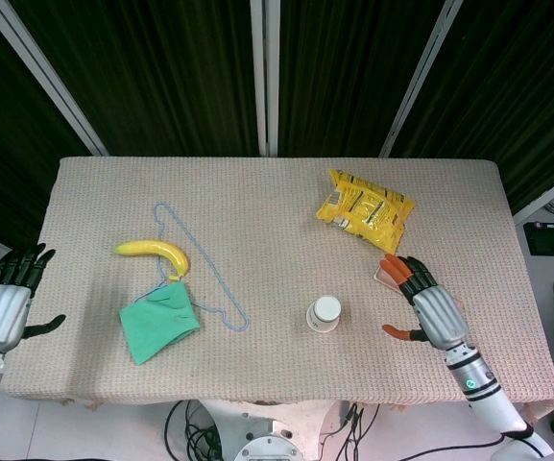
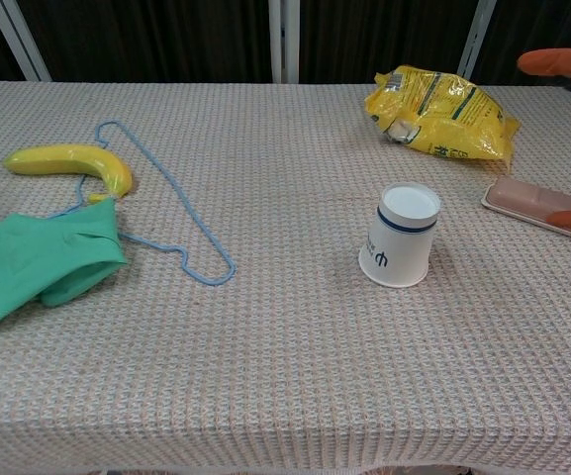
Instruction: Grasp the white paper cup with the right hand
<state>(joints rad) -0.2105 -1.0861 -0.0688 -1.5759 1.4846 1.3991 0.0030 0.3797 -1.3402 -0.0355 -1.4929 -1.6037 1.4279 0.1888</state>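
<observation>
The white paper cup (image 1: pixel 324 313) (image 2: pixel 402 236) with a dark blue band stands upside down on the table, near the front and right of middle. Nothing touches it. My right hand (image 1: pixel 421 305) hovers well to the cup's right with its orange-tipped fingers spread and nothing in them; the chest view shows only its orange fingertips (image 2: pixel 554 62) at the right edge. My left hand (image 1: pixel 6 298) hangs off the table's left side, fingers apart and holding nothing.
A yellow snack bag (image 1: pixel 365 209) (image 2: pixel 443 101) lies behind the cup. A pink flat box (image 2: pixel 532 202) sits by my right hand. On the left lie a banana (image 1: pixel 154 252), a green cloth (image 1: pixel 157 321) and a blue clothes hanger.
</observation>
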